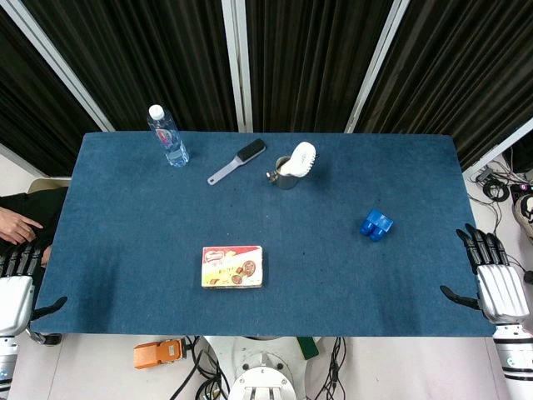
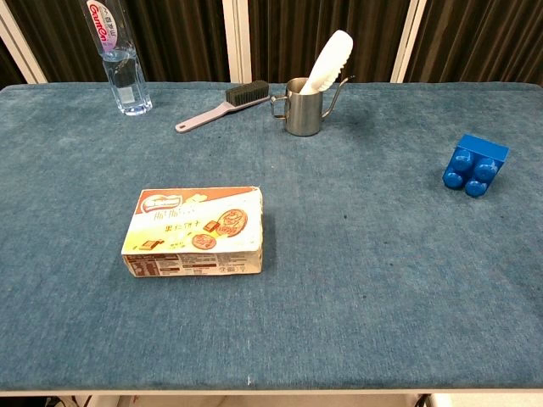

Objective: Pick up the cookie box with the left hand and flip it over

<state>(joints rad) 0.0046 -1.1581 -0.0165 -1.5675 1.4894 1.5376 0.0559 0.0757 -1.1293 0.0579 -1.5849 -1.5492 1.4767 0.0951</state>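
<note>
The cookie box [image 1: 232,266] lies flat on the blue table, printed face up, near the front edge and a little left of centre; the chest view shows the cookie box [image 2: 195,230] from the front. My left hand [image 1: 17,287] rests off the table's front-left corner, fingers spread and holding nothing, well left of the box. My right hand [image 1: 494,275] sits at the front-right edge, fingers also apart and empty. Neither hand appears in the chest view.
A water bottle [image 1: 167,135] stands at the back left. A grey brush [image 1: 237,161] lies beside a metal cup [image 1: 286,172] holding a white utensil. A blue toy block [image 1: 376,224] sits at the right. A person's hand [image 1: 17,226] shows at the left edge.
</note>
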